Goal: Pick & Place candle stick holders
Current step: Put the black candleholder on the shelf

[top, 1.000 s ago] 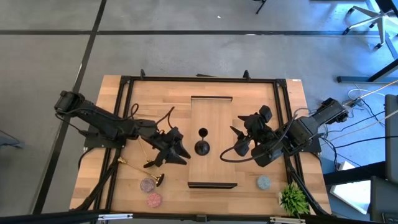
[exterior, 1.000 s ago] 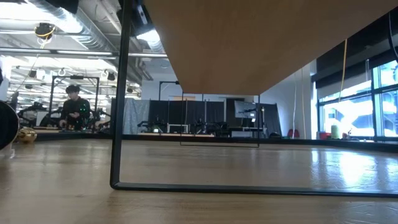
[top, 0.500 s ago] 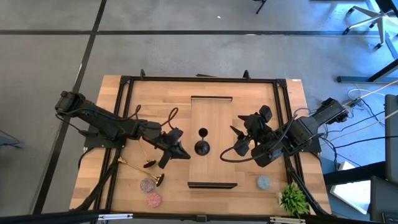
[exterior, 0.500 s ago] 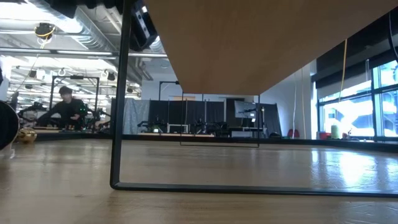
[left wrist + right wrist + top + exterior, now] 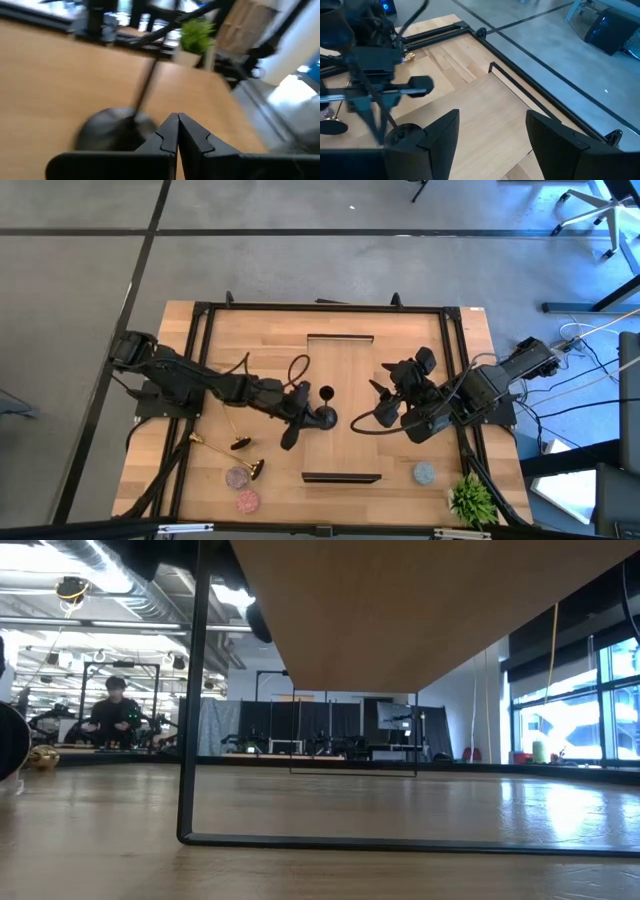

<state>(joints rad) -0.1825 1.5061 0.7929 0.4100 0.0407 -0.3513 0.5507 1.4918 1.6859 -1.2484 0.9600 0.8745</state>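
Observation:
A black candle stick holder [image 5: 325, 417] stands upright on its round base on the raised wooden board [image 5: 345, 370] at mid-table. My left gripper [image 5: 306, 420] is shut just left of that base; in the left wrist view the base [image 5: 107, 131] and stem [image 5: 145, 90] lie just beyond my shut gripper [image 5: 177, 131]. My right gripper [image 5: 383, 406] hovers open over the board's right part, its fingers [image 5: 442, 131] holding nothing. Gold holders [image 5: 241, 443] [image 5: 257, 469] lie on the table at front left, next to speckled round ones [image 5: 238, 477] [image 5: 247, 501]. A light-blue one [image 5: 424, 473] sits at front right. My left gripper has its shut fingers close beside the black holder's round base [image 5: 125, 135], coming level from the table's left. Whether they touch the base I cannot tell; nothing lies between them.
The board has black end rails at its far [image 5: 340, 337] and near [image 5: 341, 477] edges. A black frame [image 5: 205, 315] runs around the table. A small green plant [image 5: 472, 500] stands at the front right corner. A person [image 5: 115, 710] sits far off in the room.
My left gripper has shut on nothing and then gone toward the table's right edge, up to the black holder on the board. The black holder stands where it was.

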